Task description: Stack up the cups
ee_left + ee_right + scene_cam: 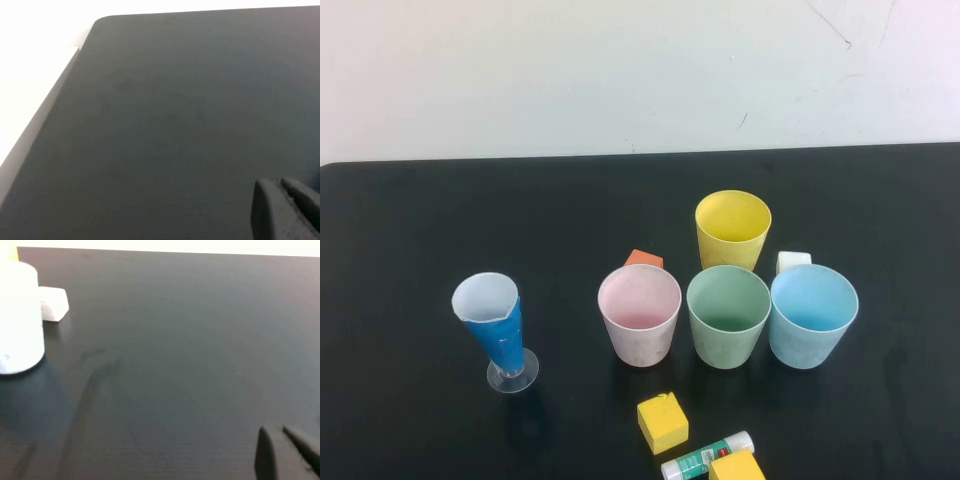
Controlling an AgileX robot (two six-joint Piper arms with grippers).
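Observation:
Four cups stand upright and apart on the black table point(420, 240): pink point(639, 315), green point(728, 316) and light blue point(811, 315) in a row, yellow point(733, 230) behind the green one. Neither arm shows in the high view. My left gripper point(274, 183) hovers over bare table near a corner, fingers together and empty. My right gripper point(274, 430) is over bare table, fingers together and empty; the light blue cup point(17, 320) looks washed-out white some way off, with a sliver of the yellow cup point(7, 250) behind it.
A tall blue cone glass point(498, 330) on a clear foot stands at the left. An orange block point(643, 260) and a white block point(793, 261) lie behind the row. A yellow cube point(662, 422), a glue stick point(705, 456) and another yellow block point(737, 467) lie in front.

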